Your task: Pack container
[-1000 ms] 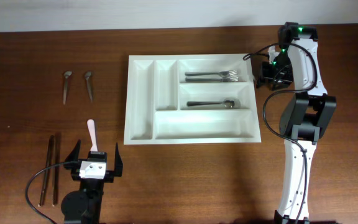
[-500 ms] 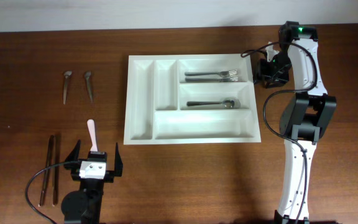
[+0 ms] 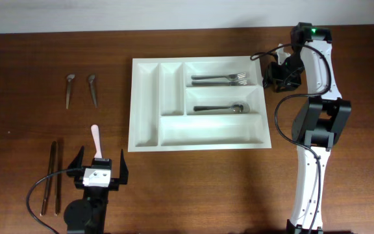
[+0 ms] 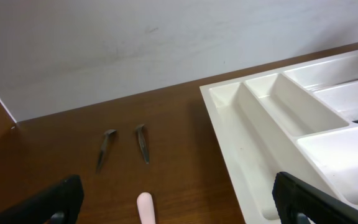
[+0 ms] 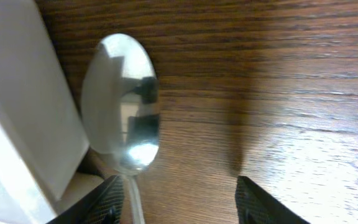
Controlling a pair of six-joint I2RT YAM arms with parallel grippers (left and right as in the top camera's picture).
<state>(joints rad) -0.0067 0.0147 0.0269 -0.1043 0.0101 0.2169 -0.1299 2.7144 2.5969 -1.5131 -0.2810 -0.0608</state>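
Container point(image 3: 213, 133) lies lengthwise left-right (flat).

Landmark: container point(image 3: 147, 104). Well left of it, 2 short metal utensils are laid side by side, apart: 1st utensil point(image 3: 69, 90), 2nd utensil point(image 3: 93, 89). Nearer, a pink handle point(image 3: 95, 138) is seen; further left, 2 dark sticks point(image 3: 58, 175) are laid parallel. Inside it, 2 forks point(image 3: 221, 79) and 1 spoon point(image 3: 221, 108) are seen. Another spoon point(image 5: 122, 121) is seen just beside its outer wall. All is carried by a wooden table point(image 3: 193, 188).
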